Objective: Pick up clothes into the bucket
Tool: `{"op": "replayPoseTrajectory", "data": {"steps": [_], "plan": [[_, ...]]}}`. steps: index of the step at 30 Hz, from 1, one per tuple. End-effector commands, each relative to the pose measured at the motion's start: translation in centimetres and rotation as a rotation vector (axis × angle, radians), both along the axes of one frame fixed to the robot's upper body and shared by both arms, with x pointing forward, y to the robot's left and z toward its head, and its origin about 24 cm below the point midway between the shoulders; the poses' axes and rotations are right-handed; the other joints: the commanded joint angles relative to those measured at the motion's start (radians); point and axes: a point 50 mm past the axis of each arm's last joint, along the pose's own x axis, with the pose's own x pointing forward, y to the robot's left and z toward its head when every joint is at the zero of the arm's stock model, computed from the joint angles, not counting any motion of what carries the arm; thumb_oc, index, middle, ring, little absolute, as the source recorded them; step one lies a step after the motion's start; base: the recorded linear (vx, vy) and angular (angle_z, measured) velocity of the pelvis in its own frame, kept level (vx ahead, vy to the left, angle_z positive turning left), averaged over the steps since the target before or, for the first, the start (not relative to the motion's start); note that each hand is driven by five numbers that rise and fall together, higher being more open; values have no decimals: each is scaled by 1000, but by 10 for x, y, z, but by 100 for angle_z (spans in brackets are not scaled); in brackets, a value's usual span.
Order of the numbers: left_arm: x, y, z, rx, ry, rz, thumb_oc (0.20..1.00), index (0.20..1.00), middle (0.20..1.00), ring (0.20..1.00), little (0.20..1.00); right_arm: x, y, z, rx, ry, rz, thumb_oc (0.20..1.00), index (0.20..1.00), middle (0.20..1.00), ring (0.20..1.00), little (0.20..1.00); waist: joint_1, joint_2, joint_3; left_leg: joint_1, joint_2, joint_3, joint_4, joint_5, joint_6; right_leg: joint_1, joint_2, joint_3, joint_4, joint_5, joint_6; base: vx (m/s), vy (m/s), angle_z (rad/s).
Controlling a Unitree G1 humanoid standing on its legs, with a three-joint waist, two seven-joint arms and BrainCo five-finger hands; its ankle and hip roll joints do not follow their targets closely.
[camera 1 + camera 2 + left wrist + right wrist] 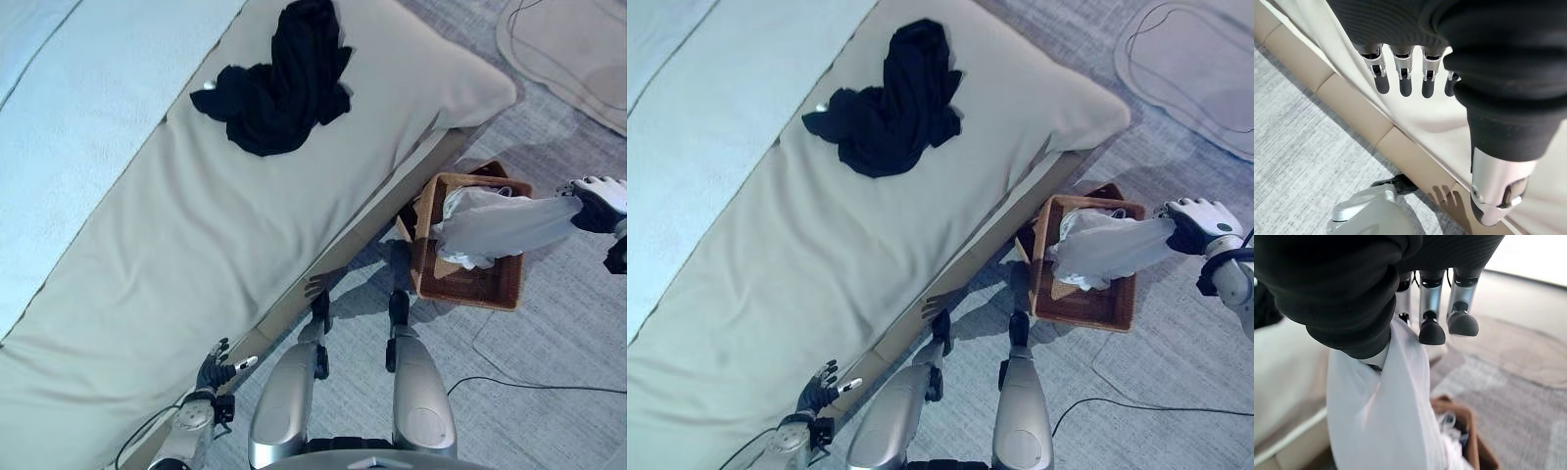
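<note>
A white garment (pixel 500 230) hangs stretched from my right hand (pixel 600 201), with its lower end draped into a brown wicker basket (pixel 490 292) on the floor beside the bed. In the right wrist view the thumb and fingers (pixel 1432 328) pinch the white cloth (pixel 1381 416), with the basket below it. A black garment (pixel 279 88) lies crumpled on the bed's far part. My left hand (pixel 217 372) hovers open at the bed's near edge, its fingers (pixel 1400 73) straight and holding nothing.
The bed's beige cover (pixel 196 245) runs diagonally across the view, with a pale blue blanket (pixel 59 117) on its left. A tan bed frame (pixel 1352 112) borders the grey carpet (pixel 549 343). A pale round rug (pixel 578 49) lies at the upper right.
</note>
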Motion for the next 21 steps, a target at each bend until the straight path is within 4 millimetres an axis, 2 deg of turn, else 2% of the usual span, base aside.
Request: {"op": "replayPoseTrajectory", "data": {"steps": [1, 3, 4, 8, 9, 10, 11, 12, 16, 21], "plan": [[-2, 4, 4, 5, -34, 35, 1000, 1000, 1000, 1000, 1000, 13, 4, 19, -19, -79, -9, 200, 200, 200, 200, 200, 19, -38, 0, -96, 21, -1, 228, -130, -24, -116, 33, 15, -23, 113, -24, -96, -69, -1], [1, 2, 6, 1, -47, 32, 1000, 1000, 1000, 1000, 1000, 16, 4, 15, -15, -72, -12, 200, 200, 200, 200, 200, 20, -36, 0, -139, 22, -3, 260, -135, -22, -156, 33, 18, 6, 107, -27, -55, -48, 1], [8, -2, 11, -9, -83, 14, 1000, 1000, 1000, 1000, 1000, 21, 6, 9, 3, -65, -19, 200, 200, 200, 200, 200, 25, -29, 0, -205, 19, -9, 298, -140, -18, -219, 31, 18, 49, 96, -31, -41, -34, 2], [16, -7, 19, -24, -132, 7, 1000, 1000, 1000, 1000, 1000, 26, 7, 7, 6, -71, -34, 200, 200, 200, 200, 200, 30, -17, 0, -280, 14, -16, 343, -149, -14, -297, 26, 19, 107, 83, -36, -24, -28, 7], [17, -12, 22, -42, -153, -3, 1000, 1000, 1000, 1000, 1000, 27, 5, 1, 21, -73, -61, 385, 385, 385, 385, 385, 34, -4, 0, -304, 11, -28, 376, -186, -18, -324, 21, 22, 159, 38, -33, 54, -9, 8], [19, -15, 24, -51, -166, -10, 1000, 1000, 1000, 1000, 1000, 27, -2, -2, 33, -78, -104, 711, 711, 711, 711, 711, 38, 4, 0, -326, 8, -31, 390, -187, -18, -347, 16, 21, 180, 32, -34, 55, -9, 8], [19, -15, 24, -52, -166, -9, 1000, 1000, 1000, 1000, 1000, 27, -2, -2, 32, -79, -103, 900, 900, 900, 900, 900, 37, 4, 0, -327, 8, -31, 391, -188, -18, -348, 16, 21, 181, 31, -34, -19, 5, 9], [24, -18, 31, -65, -204, -16, 1000, 1000, 1000, 1000, 1000, 30, -4, -2, 51, -98, -134, 1000, 1000, 1000, 1000, 1000, 40, 16, 0, -368, 1, -36, 415, -189, -19, -389, 9, 22, 212, 21, -37, -20, -2, 9], [32, -23, 40, -70, -252, -30, 1000, 1000, 1000, 1000, 1000, 30, -17, -7, 81, -121, -247, 1000, 1000, 1000, 1000, 1000, 47, 38, 0, -443, -11, -44, 458, -194, -17, -465, -4, 21, 273, 3, -46, -11, -5, 12], [35, -25, 42, -70, -258, -36, 1000, 1000, 1000, 1000, 1000, 30, -17, -14, 114, -126, -268, 1000, 1000, 1000, 1000, 1000, 48, 42, 0, -463, -18, -46, 466, -194, -17, -487, -13, 17, 292, -3, -48, 7, -13, 12]]}}
